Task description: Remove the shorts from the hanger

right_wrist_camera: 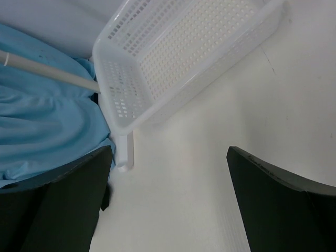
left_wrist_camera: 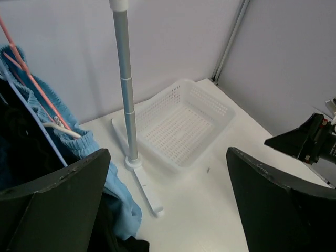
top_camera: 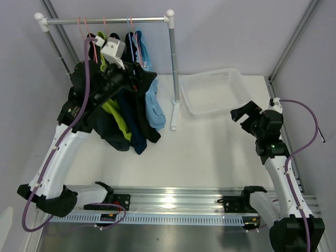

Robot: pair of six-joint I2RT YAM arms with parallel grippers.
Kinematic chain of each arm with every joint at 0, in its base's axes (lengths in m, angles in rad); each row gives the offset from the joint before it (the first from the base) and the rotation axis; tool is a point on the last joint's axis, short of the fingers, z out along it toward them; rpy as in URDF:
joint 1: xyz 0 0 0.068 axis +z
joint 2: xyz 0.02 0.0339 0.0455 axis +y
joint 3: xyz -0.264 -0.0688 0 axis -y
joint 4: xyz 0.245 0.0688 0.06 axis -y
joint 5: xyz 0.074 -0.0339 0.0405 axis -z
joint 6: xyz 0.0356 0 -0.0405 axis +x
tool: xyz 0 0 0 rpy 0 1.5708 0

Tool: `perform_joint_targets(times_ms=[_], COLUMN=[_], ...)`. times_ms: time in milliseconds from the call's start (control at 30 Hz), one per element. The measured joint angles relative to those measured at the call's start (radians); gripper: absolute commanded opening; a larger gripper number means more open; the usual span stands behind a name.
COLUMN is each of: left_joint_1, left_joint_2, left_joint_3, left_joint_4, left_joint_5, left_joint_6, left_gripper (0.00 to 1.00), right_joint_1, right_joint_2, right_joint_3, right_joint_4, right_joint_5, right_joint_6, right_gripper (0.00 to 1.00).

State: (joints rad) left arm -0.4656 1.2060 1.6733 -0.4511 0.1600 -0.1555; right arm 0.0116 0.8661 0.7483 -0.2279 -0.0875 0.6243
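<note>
Several shorts hang on hangers from the rack rail at the back left: light blue shorts on the right, then black, navy, lime green and dark blue-green ones. My left gripper is raised among them, just left of the light blue shorts. It is open and empty, with its left finger against the cloth. My right gripper is open and empty over the table. The light blue shorts lie to its left.
A white perforated basket stands at the back right, also in the left wrist view and the right wrist view. The rack's right pole and its foot stand between the shorts and the basket. Walls close in on both sides.
</note>
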Motion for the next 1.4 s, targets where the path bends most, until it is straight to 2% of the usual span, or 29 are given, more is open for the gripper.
perform_joint_targets(times_ms=[100, 167, 267, 333, 400, 500, 667, 800, 867, 1000, 1167, 1400], left_joint_1=[-0.001, 0.001, -0.002, 0.001, 0.0, -0.01, -0.073, -0.091, -0.092, -0.091, -0.094, -0.095], left_joint_2=[0.025, -0.007, -0.119, -0.15, -0.08, 0.11, 0.383, 0.55, 0.59, 0.607, 0.607, 0.61], left_joint_3=[-0.021, -0.118, -0.359, -0.421, -0.304, -0.005, 0.404, 0.648, 0.69, 0.678, 0.676, 0.667], left_joint_4=[0.008, 0.107, 0.333, 0.373, 0.343, 0.299, 0.092, -0.082, -0.137, -0.24, -0.311, -0.34], left_joint_5=[0.024, 0.108, 0.163, 0.164, 0.14, 0.057, -0.148, -0.304, -0.375, -0.505, -0.624, -0.711], left_joint_6=[0.001, 0.002, -0.034, -0.066, -0.082, -0.089, -0.079, -0.085, -0.093, -0.115, -0.118, -0.117], left_gripper=[0.99, 0.99, 0.99, 0.99, 0.97, 0.98, 0.92, 0.86, 0.79, 0.71, 0.72, 0.73], right_joint_1=[0.0, 0.0, 0.0, 0.0, 0.0, 0.0, 0.0, 0.0, 0.0, 0.0, 0.0, 0.0], right_joint_2=[0.028, 0.032, 0.032, 0.032, 0.031, 0.025, -0.001, -0.015, -0.023, -0.035, -0.036, -0.036], right_joint_3=[0.0, -0.004, -0.018, -0.029, -0.039, -0.054, -0.082, -0.082, -0.082, -0.082, -0.083, -0.097], right_joint_4=[0.0, 0.002, 0.014, 0.019, 0.019, 0.018, 0.005, -0.011, -0.021, -0.034, -0.041, -0.053], right_joint_5=[-0.003, -0.005, -0.005, -0.005, -0.007, -0.008, -0.008, -0.008, -0.008, -0.008, -0.009, -0.011], right_joint_6=[-0.006, -0.013, -0.016, -0.016, -0.016, -0.02, -0.032, -0.039, -0.042, -0.042, -0.042, -0.042], right_gripper=[0.99, 0.99, 0.99, 0.99, 0.99, 0.99, 1.0, 1.0, 0.99, 0.99, 0.99, 0.99])
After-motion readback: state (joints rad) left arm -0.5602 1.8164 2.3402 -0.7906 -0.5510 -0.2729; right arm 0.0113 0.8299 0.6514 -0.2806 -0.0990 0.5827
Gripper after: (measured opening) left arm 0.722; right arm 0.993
